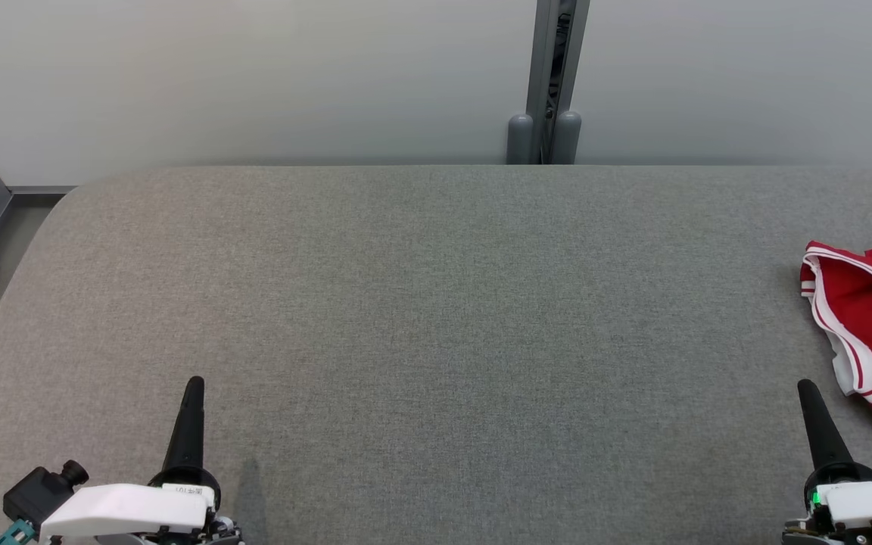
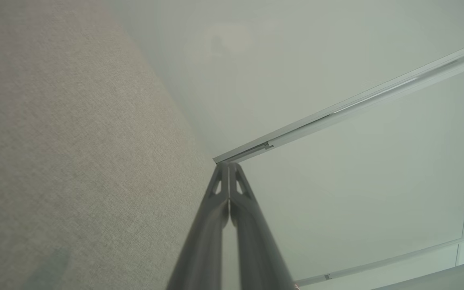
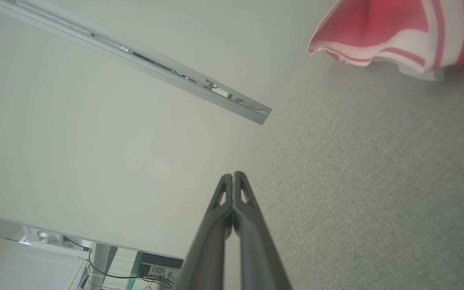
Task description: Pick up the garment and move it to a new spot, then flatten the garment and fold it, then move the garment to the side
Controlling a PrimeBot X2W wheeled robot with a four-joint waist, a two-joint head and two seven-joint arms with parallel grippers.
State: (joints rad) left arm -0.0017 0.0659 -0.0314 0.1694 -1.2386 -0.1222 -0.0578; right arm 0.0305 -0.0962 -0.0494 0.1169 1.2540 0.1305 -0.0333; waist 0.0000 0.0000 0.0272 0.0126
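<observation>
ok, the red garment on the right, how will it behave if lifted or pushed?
The garment lies in soft, bunched folds, so it is probably floppy and would hang from a single pinch. It looks like thin cloth, so likely light. Pushed across the textured grey table cover, it would likely wrinkle up rather than slide.

Even soft light, faint shadows, sharp focus.

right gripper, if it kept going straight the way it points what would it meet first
Likely nothing on the table: the shut right gripper points across its grey top toward the far wall, and the red garment lies to the right of that line. Depth is hard to judge.
</observation>
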